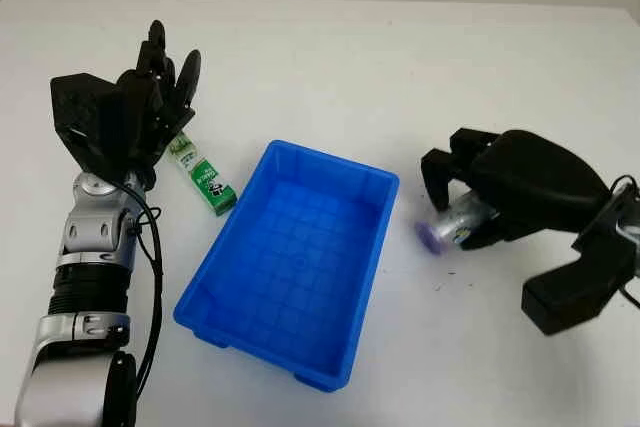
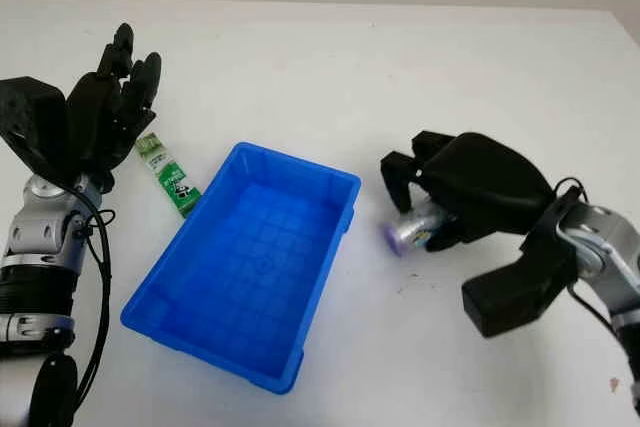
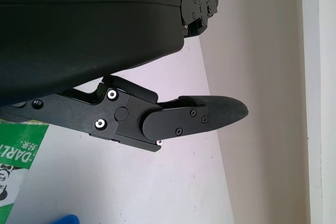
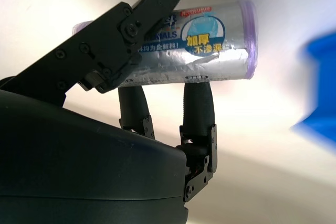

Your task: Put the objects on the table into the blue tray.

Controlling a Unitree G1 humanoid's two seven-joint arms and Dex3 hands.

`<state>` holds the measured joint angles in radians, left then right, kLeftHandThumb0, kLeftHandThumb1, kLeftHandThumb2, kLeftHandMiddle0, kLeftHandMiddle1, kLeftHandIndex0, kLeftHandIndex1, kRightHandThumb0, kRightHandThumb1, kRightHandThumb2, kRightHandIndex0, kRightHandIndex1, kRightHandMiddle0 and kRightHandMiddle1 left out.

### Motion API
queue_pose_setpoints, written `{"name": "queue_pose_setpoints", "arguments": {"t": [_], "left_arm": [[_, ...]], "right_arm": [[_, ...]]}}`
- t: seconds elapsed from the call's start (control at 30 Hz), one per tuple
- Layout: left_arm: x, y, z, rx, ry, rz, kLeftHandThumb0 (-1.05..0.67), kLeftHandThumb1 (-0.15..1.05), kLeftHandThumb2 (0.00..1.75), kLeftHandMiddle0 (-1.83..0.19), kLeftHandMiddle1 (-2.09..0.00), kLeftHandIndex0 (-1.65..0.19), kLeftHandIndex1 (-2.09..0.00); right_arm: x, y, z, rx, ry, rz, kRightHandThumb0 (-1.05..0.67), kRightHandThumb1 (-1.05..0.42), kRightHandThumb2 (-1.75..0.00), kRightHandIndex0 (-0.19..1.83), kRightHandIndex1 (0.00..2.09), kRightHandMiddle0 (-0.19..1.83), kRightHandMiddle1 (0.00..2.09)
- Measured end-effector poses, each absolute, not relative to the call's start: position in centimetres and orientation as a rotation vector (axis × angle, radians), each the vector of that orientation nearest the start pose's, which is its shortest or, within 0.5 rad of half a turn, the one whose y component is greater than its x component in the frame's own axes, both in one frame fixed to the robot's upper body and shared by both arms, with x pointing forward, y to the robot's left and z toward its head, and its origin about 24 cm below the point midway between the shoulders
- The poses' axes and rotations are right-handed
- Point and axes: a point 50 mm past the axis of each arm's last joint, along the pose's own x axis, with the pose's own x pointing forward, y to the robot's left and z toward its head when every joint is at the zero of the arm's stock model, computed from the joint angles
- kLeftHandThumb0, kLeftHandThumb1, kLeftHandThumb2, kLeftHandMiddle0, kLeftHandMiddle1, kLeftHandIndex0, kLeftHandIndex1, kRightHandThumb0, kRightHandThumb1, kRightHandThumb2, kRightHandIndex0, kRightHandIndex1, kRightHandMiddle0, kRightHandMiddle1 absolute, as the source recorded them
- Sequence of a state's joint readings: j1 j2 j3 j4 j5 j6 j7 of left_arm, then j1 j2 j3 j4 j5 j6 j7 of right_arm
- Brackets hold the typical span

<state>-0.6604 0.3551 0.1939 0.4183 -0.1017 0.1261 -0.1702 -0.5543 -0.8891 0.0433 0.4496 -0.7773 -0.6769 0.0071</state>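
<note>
While left hand [image 1: 165,87] hovers open, right hand [image 2: 425,202] fingers grasp silver roll [image 2: 415,228] — beside blue tray [image 2: 300,337].

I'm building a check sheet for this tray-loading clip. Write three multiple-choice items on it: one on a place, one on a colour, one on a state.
1. Where does the green packet lie?
A. inside the tray
B. on the table, on the left hand's side of the tray
C. under the right hand

2. What colour is the tray?
A. red
B. blue
C. white

3. What is the right hand doing?
A. grasping the silver roll
B. holding the green packet
C. holding the tray's rim

Answers:
1 B, the packet lies on the white table just outside the tray's wall, near the open left hand.
2 B, its walls and gridded floor are blue, and nothing lies in it.
3 A, the wrist view shows the hand's fingers closed around the roll.
</note>
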Motion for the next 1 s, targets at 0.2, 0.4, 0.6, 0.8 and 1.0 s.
{"name": "queue_pose_setpoints", "arguments": {"t": [0.2, 0.4, 0.6, 0.8, 1.0], "left_arm": [[36.4, 22.7, 16.0, 0.147, -0.147, -0.008, -0.73, 1.05, 0.48, 0.18, -0.05, 0.18, -0.05], [36.4, 22.7, 16.0, 0.153, -0.146, -0.01, -0.73, 1.05, 0.47, 0.19, -0.05, 0.18, -0.05], [36.4, 22.6, 15.9, 0.163, -0.144, -0.007, -0.72, 1.05, 0.49, 0.19, -0.05, 0.18, -0.05], [36.5, 22.4, 15.7, 0.161, -0.148, -0.011, -0.71, 1.05, 0.49, 0.19, -0.05, 0.18, -0.05], [36.5, 22.4, 15.5, 0.157, -0.145, -0.005, -0.72, 1.05, 0.49, 0.19, -0.05, 0.17, -0.06]], "right_arm": [[34.2, -27.0, 24.0, -1.597, -0.631, 0.04, -0.4, -0.9, -0.04, 0.78, 2.09, 0.6, 2.09], [34.9, -23.6, 26.3, -1.446, -0.796, 0.067, -0.32, -0.82, -0.05, 1.01, 1.97, 0.85, 2.01], [34.8, -19.9, 26.7, -1.293, -0.903, 0.181, -0.33, -0.88, -0.06, 1.13, 1.94, 0.95, 1.95], [34.2, -16.0, 27.3, -1.064, -0.96, 0.353, -0.32, -0.94, -0.08, 1.23, 2.04, 1.0, 2.05], [32.6, -12.9, 27.9, -0.91, -1.025, 0.521, -0.37, -0.99, -0.08, 1.32, 2.09, 1.01, 2.09]]}}
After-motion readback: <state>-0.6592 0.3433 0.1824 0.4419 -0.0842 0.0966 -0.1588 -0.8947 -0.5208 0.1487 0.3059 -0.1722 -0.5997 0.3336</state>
